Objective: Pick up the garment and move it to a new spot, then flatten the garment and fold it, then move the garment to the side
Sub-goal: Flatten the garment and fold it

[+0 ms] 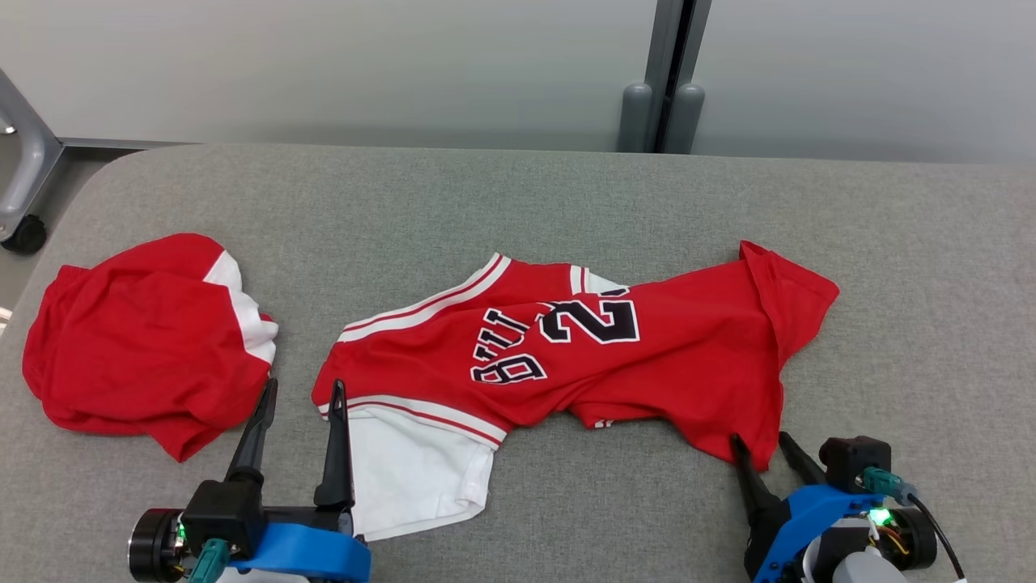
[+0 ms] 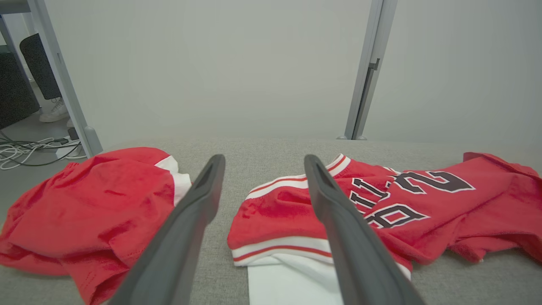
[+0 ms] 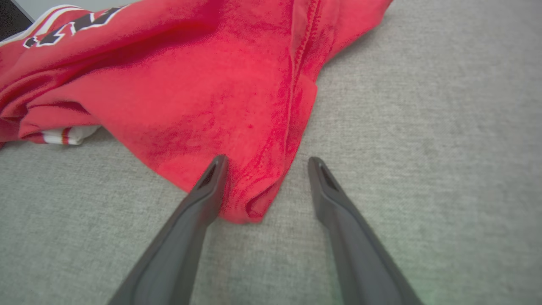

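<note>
Garment: red fabric jersey (image 1: 647, 356) with white trim and black numerals, is laid crumpled across the middle of grey upholstered table (image 1: 518, 194)
Left gripper (image 1: 303, 382): fingers are spread, nothing is held, positioned at jersey's white-trimmed end
Right gripper (image 1: 759, 437): fingers are spread astride jersey's near corner

A soft grey table (image 1: 566, 194) spreads out ahead of the left gripper (image 1: 304, 383), a plain pale wall (image 1: 324, 65) with a grey post (image 1: 665, 48) stands far beyond it, and a grey leg (image 1: 28, 162) with a black wheel (image 1: 24, 235) sits off to its left.
</note>
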{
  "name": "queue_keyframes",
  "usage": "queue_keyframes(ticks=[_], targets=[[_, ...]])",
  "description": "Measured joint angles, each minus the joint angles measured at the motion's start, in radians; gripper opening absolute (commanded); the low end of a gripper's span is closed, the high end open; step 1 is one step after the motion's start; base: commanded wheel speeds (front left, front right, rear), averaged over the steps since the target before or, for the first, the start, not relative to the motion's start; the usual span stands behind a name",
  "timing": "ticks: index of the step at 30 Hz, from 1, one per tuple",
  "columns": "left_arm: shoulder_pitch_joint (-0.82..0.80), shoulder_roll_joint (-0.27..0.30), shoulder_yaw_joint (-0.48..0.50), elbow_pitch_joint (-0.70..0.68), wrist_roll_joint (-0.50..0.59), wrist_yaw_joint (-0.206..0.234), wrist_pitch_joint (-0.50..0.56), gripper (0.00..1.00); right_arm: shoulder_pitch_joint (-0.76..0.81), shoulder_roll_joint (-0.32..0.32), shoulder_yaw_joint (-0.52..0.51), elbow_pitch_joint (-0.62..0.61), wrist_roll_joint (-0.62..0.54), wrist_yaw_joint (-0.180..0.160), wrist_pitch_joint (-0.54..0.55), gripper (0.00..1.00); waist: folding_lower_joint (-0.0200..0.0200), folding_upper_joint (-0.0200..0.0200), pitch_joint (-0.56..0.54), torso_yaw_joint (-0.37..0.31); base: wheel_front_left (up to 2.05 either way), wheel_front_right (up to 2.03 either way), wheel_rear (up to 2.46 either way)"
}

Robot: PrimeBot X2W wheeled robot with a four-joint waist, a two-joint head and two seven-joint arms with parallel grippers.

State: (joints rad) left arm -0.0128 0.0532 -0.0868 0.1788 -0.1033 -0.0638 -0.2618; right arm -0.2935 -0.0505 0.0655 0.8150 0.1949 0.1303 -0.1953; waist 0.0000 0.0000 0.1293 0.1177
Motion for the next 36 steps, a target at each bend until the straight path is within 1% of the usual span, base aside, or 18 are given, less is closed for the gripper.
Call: queue_keyframes(ticks=[1,7,10,12,17,22,27,30,33,36], targets=[[-0.003,0.000,0.000,0.001,-0.001,0.000,0.000,1.00,-0.008,-0.004,0.016,0.008,0.016,0.000,-0.003,0.00,0.0000,0.0000,0.002,0.001,0.00,0.00,0.00],[-0.002,-0.001,0.012,0.008,-0.006,-0.004,0.000,1.00,-0.031,0.000,0.072,0.028,0.036,0.000,-0.036,0.00,0.0000,0.0001,-0.002,-0.019,0.00,0.00,0.00],[0.008,-0.002,0.012,0.017,-0.007,-0.007,0.000,1.00,-0.026,-0.013,0.114,0.000,0.009,0.000,-0.048,0.00,0.0001,0.0001,-0.009,-0.043,0.00,0.00,0.00],[0.010,-0.002,0.012,0.021,-0.007,-0.007,0.000,1.00,-0.008,-0.027,0.145,-0.042,0.011,0.000,-0.053,0.00,0.0000,0.0001,-0.016,-0.058,0.00,0.00,0.00],[0.013,-0.002,0.015,0.028,-0.007,-0.007,0.000,1.00,0.078,-0.095,0.188,-0.214,0.052,0.000,-0.036,0.00,0.0000,0.0001,-0.038,-0.096,0.00,0.00,0.00],[0.018,-0.002,0.014,0.032,-0.010,-0.007,0.000,1.00,0.211,-0.154,0.149,-0.460,0.105,0.000,0.036,0.00,-0.0001,0.0001,-0.057,-0.126,0.00,0.00,0.00],[0.026,-0.002,0.013,0.033,-0.012,-0.006,0.000,1.00,0.372,-0.155,0.067,-0.720,0.144,0.000,0.156,0.00,-0.0001,0.0000,-0.062,-0.142,0.00,0.00,0.00],[0.027,-0.002,0.012,0.035,-0.012,-0.007,0.000,1.00,0.469,-0.152,0.021,-0.848,0.163,0.000,0.236,0.00,-0.0001,0.0000,-0.057,-0.146,0.00,0.00,0.00],[0.026,-0.002,0.014,0.038,-0.012,-0.007,0.000,1.00,0.548,-0.141,-0.021,-0.926,0.181,0.000,0.300,0.00,-0.0001,0.0000,-0.053,-0.147,0.00,0.00,0.00],[0.026,-0.002,0.016,0.043,-0.012,-0.009,0.000,1.00,0.604,-0.142,-0.029,-0.945,0.184,0.000,0.349,0.00,-0.0001,0.0000,-0.051,-0.146,0.00,0.00,0.00]])
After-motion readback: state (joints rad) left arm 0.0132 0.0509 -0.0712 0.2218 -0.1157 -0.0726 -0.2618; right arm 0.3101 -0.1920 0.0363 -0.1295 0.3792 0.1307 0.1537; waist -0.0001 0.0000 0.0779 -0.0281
